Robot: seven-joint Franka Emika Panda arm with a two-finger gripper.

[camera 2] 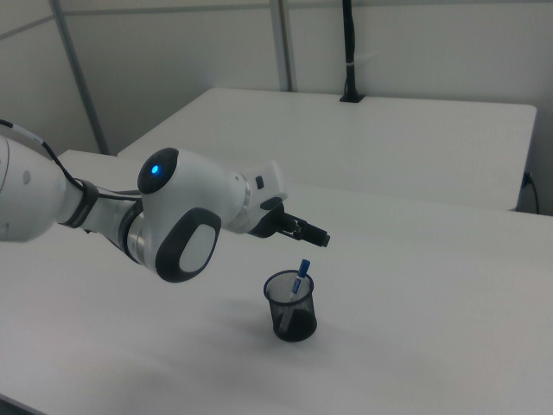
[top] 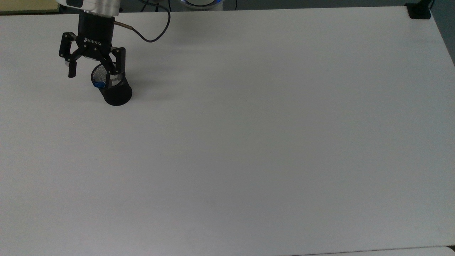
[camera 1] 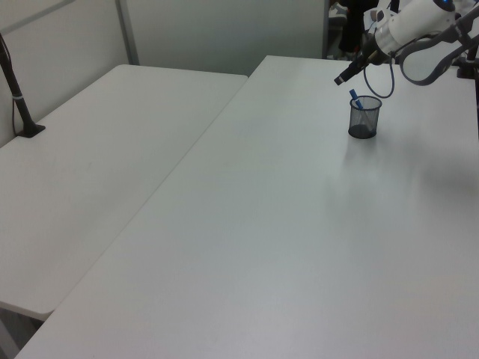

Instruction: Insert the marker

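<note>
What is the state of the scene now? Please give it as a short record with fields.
marker: stands tilted inside the cup, blue end above the rim
black mesh cup: upright on the table, near the top view's upper left corner
gripper: open, above the cup, not touching the marker
table: white
cable: runs from the gripper's wrist toward the far edge
task status: marker appears inserted and released

Marker (camera 1: 355,98) standing tilted inside black mesh cup (camera 1: 364,117) on white desk (camera 1: 299,224), blue end poking above rim; gripper (camera 1: 346,77) hanging just above and to the left view's left, clear of marker
</note>
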